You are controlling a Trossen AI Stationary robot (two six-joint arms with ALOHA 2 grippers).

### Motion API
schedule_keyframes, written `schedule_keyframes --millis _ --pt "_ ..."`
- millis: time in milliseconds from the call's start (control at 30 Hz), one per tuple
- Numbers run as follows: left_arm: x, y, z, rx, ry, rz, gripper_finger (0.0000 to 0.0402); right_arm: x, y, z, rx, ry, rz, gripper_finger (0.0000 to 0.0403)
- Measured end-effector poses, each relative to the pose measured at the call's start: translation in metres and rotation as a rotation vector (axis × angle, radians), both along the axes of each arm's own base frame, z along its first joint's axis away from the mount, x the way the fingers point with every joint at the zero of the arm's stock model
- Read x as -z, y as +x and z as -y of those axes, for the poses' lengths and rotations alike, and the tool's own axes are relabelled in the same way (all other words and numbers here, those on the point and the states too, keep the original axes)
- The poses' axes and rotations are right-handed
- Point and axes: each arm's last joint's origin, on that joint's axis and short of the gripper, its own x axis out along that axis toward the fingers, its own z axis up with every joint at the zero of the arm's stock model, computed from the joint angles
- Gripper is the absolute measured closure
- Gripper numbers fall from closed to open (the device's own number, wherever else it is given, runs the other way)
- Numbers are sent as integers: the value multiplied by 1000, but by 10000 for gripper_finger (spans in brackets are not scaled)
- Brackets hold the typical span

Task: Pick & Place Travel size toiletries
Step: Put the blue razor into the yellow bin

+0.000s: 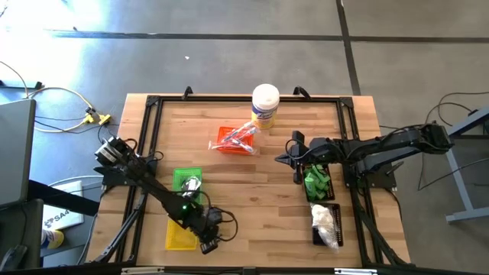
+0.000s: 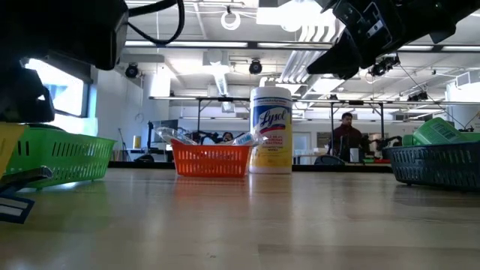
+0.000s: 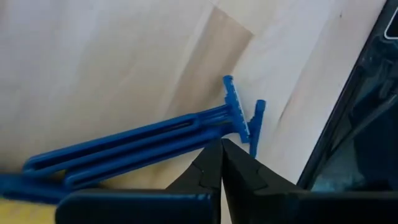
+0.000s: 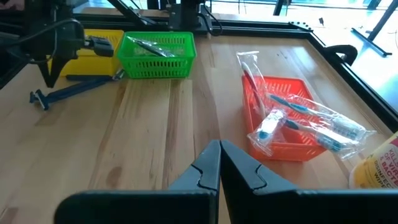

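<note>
Blue razor (image 3: 155, 140) lies flat on the surface beside the yellow tray (image 1: 181, 234), handle running sideways just beyond the left gripper (image 3: 222, 149), fingers pressed together and empty; right gripper (image 4: 219, 152), likewise closed, hangs well apart

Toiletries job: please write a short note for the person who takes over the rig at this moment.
Left pincer: shut, empty, low over the table by the yellow tray.
Right pincer: shut, empty, in the air near the black trays.
Blue razors: loose on the wood, just ahead of the left pincer.
Sorted: wrapped toothbrushes in the orange tray, a clear-wrapped item in the green tray.
Green bottles and a white fluffy bag lie in separate black trays.
Left to do: probably the razors; they are in no tray.
</note>
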Motion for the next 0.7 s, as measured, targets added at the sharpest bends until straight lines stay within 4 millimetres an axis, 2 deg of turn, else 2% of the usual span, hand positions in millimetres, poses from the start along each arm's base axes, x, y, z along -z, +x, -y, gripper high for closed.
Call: schedule_keyframes --millis 400,700 --pt "4 -1 -3 -17 2 -48 401 2 -1 0 1 -4 -23 400" --pt "4 7 -11 3 17 -25 401 2 -1 0 1 -3 -27 400"
